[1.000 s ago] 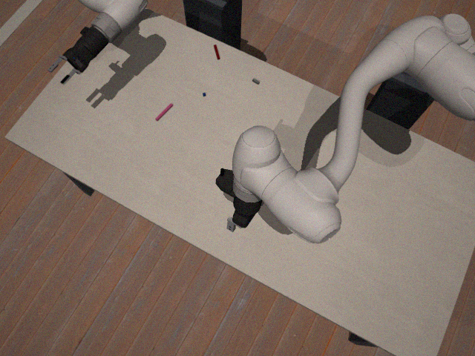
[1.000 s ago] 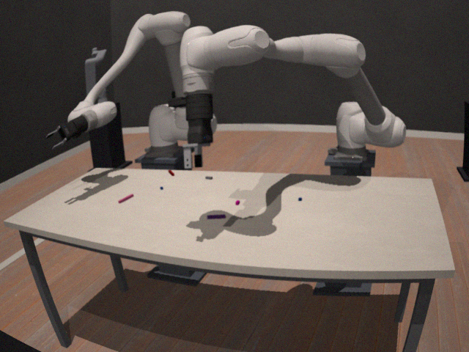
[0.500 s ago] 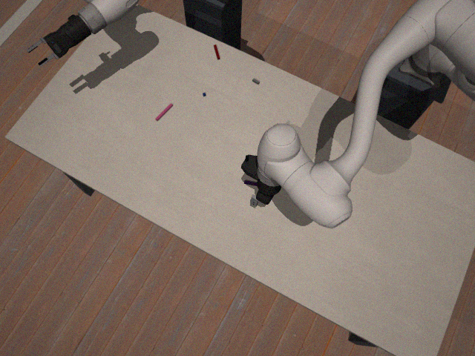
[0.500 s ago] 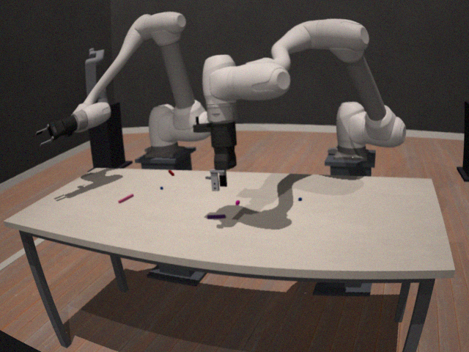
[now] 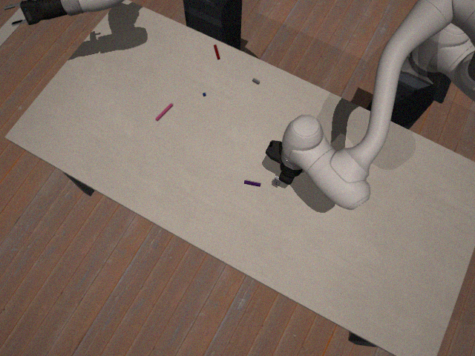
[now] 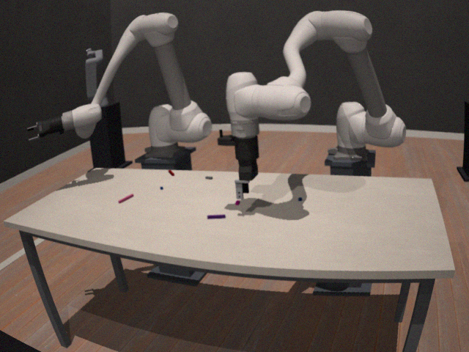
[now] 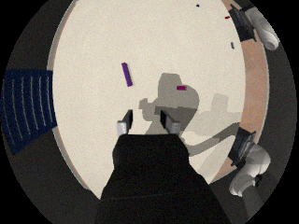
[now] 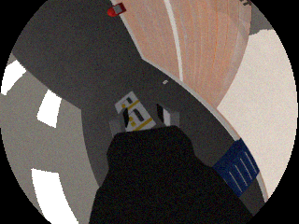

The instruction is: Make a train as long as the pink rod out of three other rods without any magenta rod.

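- Seven rods, all apart, on the bench [image 5: 184, 199] [image 6: 151, 235] [image 7: 93, 47].
- Pink rod [image 5: 164, 112] [image 6: 126, 198]: flat, top view, 10 o'clock of the purple rod [image 5: 252, 182] [image 6: 216, 216] [image 7: 127, 75].
- Blue rod [image 5: 204, 94] [image 6: 161, 188] [image 7: 197, 6]: top view, 2 o'clock of pink.
- Red rod [image 5: 217, 52] [image 6: 171, 172] [image 7: 227, 18]: top view, between 12 and 1 o'clock of that blue.
- Grey rod [image 5: 255, 81] [image 6: 208, 177] [image 7: 233, 45]: top view, between 2 and 3 o'clock of same blue.
- Magenta rod [image 6: 237, 202] [image 7: 181, 88]: exterior view, purple at its 8 o'clock.
- Second blue rod [image 6: 300, 199]: exterior view, 3 o'clock of magenta, in shadow.
- Left tool [image 5: 277, 179] [image 6: 242, 190] [image 7: 147, 118]: released, over bench, pointing down, magenta at its 1 o'clock in left wrist view.
- Right tool [image 5: 12, 14] [image 6: 31, 133] [image 8: 143, 115]: released, beyond the bench edge, 10 o'clock in top view.

The left gripper [image 5: 276, 179] [image 6: 242, 192] [image 7: 147, 115] has been lowered and shifted rightward in the exterior view, close above the magenta rod [image 6: 237, 202] [image 7: 181, 88]. In the top view, the purple rod [image 5: 252, 183] [image 6: 216, 216] [image 7: 127, 75] has been uncovered. The right gripper [image 5: 12, 15] [image 6: 31, 133] [image 8: 142, 111] has been drawn toward the top view's upper-left corner.
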`<act>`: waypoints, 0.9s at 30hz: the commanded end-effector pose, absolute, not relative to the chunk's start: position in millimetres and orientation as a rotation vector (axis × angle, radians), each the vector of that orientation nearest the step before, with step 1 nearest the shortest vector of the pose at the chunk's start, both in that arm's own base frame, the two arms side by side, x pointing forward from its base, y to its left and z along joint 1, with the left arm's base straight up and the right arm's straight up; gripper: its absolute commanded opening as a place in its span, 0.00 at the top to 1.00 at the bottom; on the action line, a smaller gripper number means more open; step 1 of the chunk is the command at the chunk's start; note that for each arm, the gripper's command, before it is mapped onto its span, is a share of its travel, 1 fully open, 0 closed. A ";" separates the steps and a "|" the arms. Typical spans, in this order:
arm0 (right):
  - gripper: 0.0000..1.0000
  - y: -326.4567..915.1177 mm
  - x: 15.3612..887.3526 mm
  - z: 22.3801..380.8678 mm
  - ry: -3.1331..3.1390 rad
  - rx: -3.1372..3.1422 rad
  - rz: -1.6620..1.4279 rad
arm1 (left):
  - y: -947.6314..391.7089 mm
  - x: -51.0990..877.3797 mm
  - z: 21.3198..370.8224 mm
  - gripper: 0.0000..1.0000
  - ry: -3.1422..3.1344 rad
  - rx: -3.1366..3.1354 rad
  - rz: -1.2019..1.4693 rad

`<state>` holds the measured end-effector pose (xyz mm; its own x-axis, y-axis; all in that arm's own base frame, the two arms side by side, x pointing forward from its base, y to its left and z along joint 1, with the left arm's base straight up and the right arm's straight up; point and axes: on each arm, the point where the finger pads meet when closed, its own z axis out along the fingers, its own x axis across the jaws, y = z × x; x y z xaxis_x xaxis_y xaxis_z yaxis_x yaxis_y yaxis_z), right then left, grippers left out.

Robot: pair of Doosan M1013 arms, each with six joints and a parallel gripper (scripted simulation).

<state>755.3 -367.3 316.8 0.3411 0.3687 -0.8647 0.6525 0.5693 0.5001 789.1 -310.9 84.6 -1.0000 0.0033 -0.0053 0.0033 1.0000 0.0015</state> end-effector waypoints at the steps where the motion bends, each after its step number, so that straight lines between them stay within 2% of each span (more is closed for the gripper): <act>1: 0.00 -422.5 712.5 317.0 1.168 1.162 -0.424 | -311.5 780.3 81.9 0.00 3.139 -0.010 -0.007; 8: 0.00 -476.0 659.9 312.4 1.126 1.235 -0.513 | -310.8 779.5 80.3 0.00 3.143 -0.009 -0.003; 23: 0.00 -597.3 449.1 283.9 0.928 1.628 -0.938 | -310.7 779.5 80.3 0.00 3.143 -0.009 -0.003; 25: 0.00 -597.3 449.1 283.9 0.928 1.628 -0.938 | -310.7 779.5 80.3 0.00 3.143 -0.009 -0.003; 27: 0.00 -609.6 401.6 275.2 0.886 1.723 -1.024 | -310.7 779.5 80.3 0.00 3.143 -0.009 -0.003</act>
<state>452.5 -590.7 280.9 0.4050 0.1368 -0.9040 0.9062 -0.1914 0.3770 783.6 -309.1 81.6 -1.0000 0.0022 -0.0025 0.0022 1.0000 0.0013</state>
